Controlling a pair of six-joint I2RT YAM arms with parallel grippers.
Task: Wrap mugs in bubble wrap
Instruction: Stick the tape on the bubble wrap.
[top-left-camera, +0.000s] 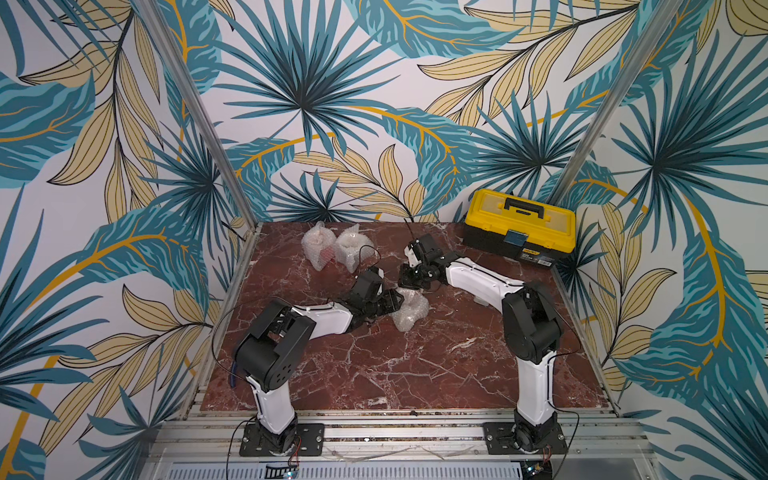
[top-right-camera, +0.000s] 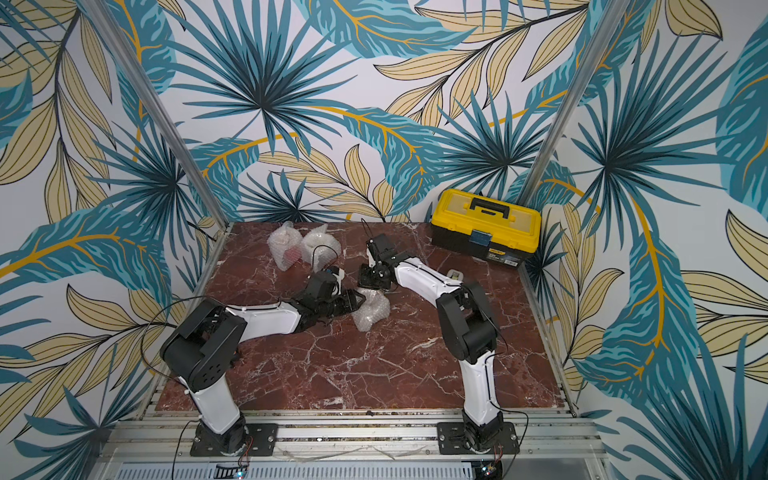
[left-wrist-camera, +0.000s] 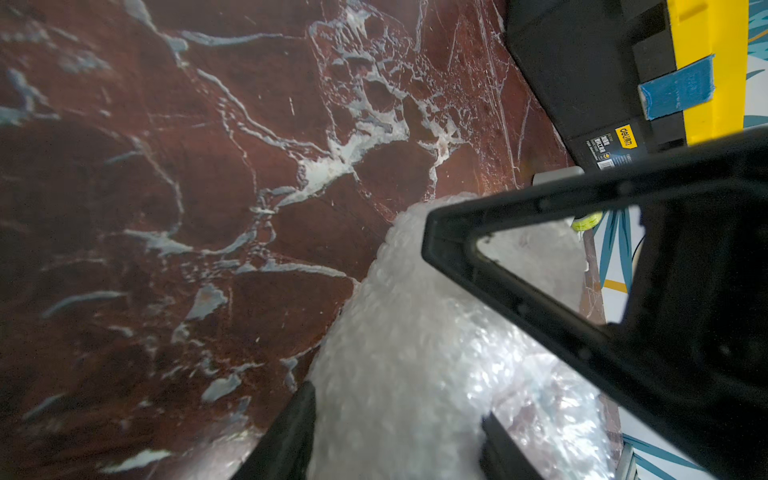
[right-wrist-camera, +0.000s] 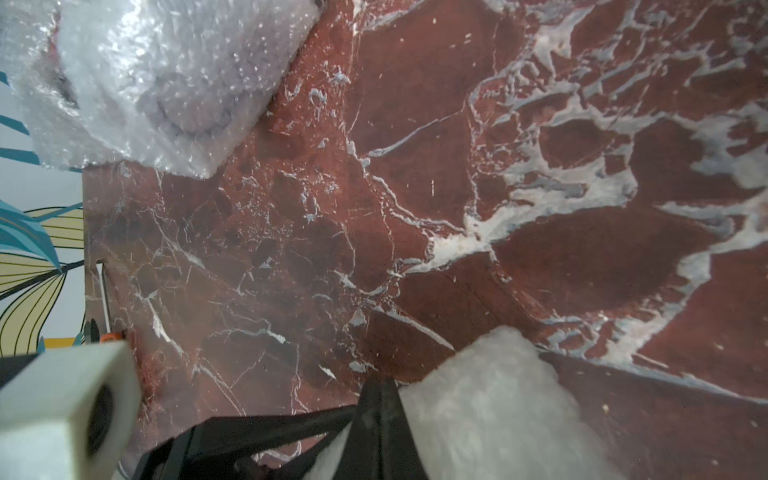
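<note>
Where: bubble wrap bundle (top-left-camera: 409, 311) mid-way on the marble table (top-left-camera: 374, 365); 2 wrapped bundles (top-left-camera: 320, 245) at the back.
Handling: likely soft, slippery film over a hard, fragile mug, unseen; grip round the body.
Left gripper (left-wrist-camera: 395, 424): half-open, fingers (left-wrist-camera: 291, 432) clasping the bundle.
Right gripper (right-wrist-camera: 378, 403): closed, touching wrap.

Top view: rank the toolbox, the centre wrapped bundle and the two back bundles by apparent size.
1. Toolbox, clearly largest.
2. Centre bundle, red-tinged back bundle and whiter back bundle: too alike to rank, the centre one nearer and partly hidden.
</note>
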